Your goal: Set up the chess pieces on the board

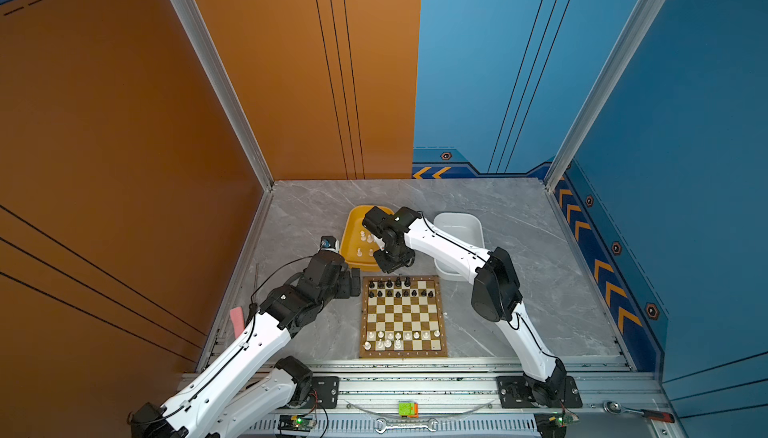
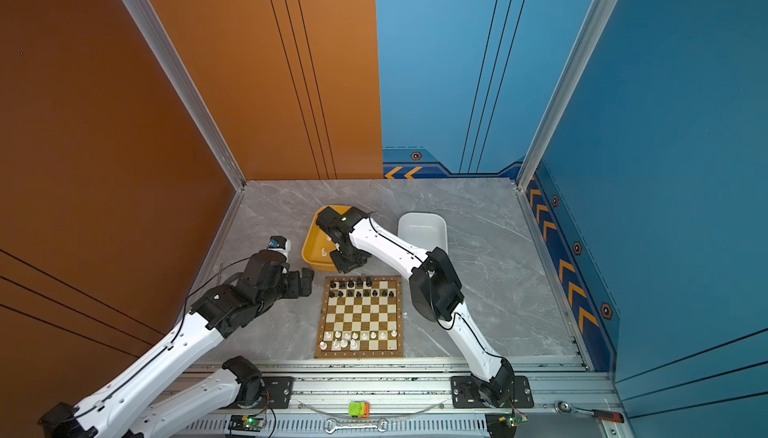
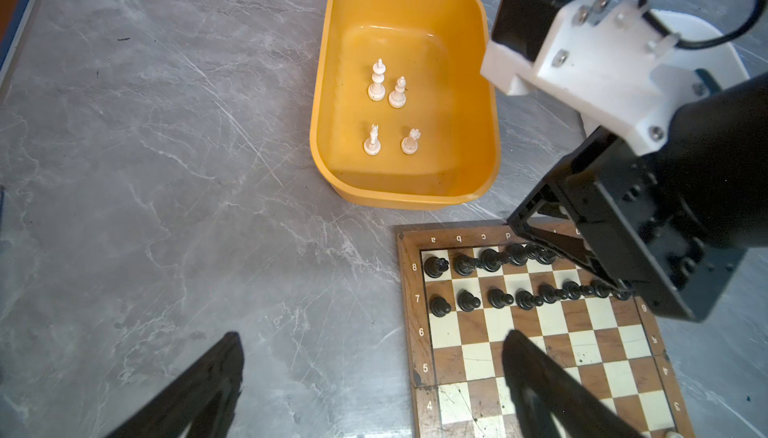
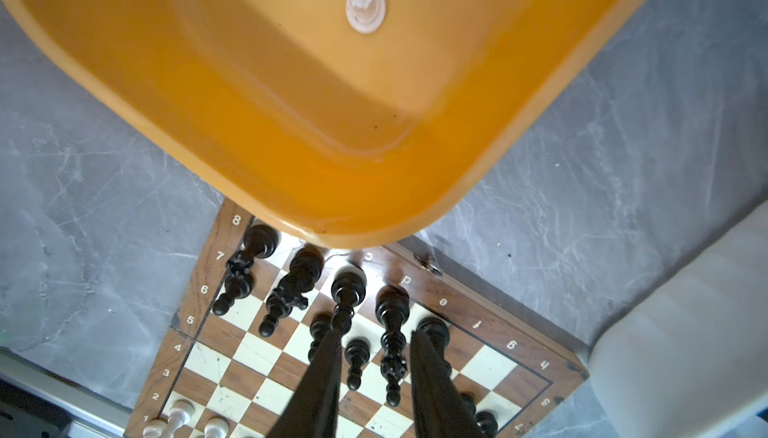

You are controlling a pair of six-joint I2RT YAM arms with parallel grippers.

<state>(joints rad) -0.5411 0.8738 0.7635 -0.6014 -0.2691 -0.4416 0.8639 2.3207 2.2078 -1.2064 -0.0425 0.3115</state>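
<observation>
Right wrist view looks down on the glossy black chess pieces [image 4: 349, 286], upright along the far edge of the square wooden board [image 4: 199, 274] with dark-brown and cream checks and a brown lettered rim. In both top views 5 of them fill the farthest row from its left corner, and 8 fill the row next to it. Small cream-white chess pieces [image 1: 398, 336] stand at the near edge: 8 in 1 row and 4 in the nearest row, at its left.

The board lies flat on the grey marbled table [image 3: 166, 166], near its front middle, between the 2 arms. The right gripper [image 4: 376, 330] points down over the far row. Its 2 black fingers [image 4: 324, 373] are slightly apart on either side of a tall black piece [image 4: 392, 311], with a gap showing between finger and piece. The left gripper [image 3: 370, 373] hovers beside the board's far-left corner, spread wide and empty.

Just beyond the board's far edge sits a yellow plastic tub [image 3: 316, 133] holding 4 more of the cream-white chess pieces, upright. A white plastic tub [image 1: 457, 224] sits to its right.
</observation>
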